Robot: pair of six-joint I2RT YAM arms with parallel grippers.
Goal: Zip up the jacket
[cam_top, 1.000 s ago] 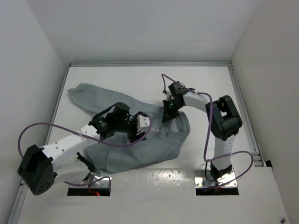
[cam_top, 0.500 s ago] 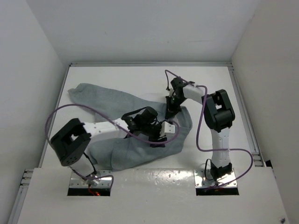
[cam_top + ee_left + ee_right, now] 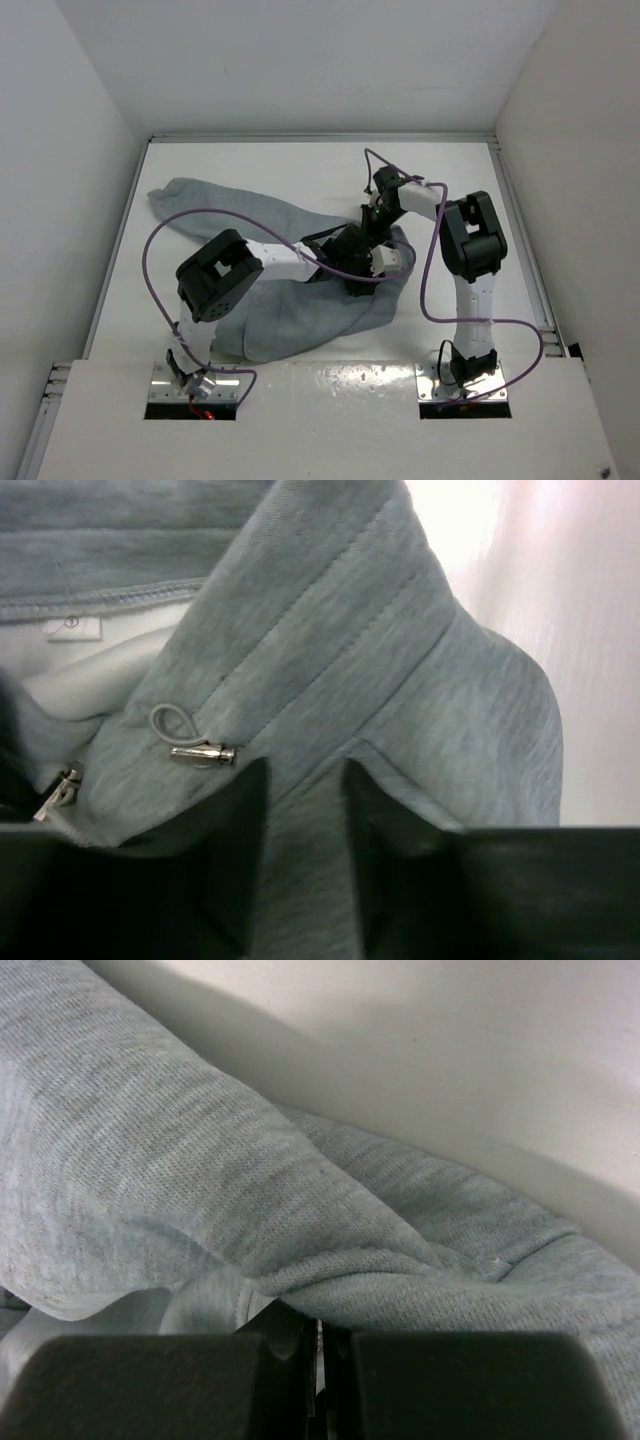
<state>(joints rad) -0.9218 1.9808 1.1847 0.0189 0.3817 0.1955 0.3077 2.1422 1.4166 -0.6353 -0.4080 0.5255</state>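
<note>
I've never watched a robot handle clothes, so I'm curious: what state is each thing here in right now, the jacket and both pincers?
jacket: spread out on the table, somewhat wrinkled, looks unzipped near the collar.
left pincer: open by a narrow gap, fingers over the jacket's fabric.
right pincer: shut on a fold of the jacket.

Table: glossy white top [image 3: 250, 165], stretching beyond the left gripper [image 3: 396, 258] and the right gripper [image 3: 372, 230].
Walls: plain white — left wall [image 3: 60, 150], back wall [image 3: 320, 60] and right wall [image 3: 575, 150], all well apart from both grippers.
Ledge: white panel [image 3: 330, 420] behind the grippers.
Light: bright, even — a soft shadow [image 3: 330, 1080] just past the right fingertips.
</note>
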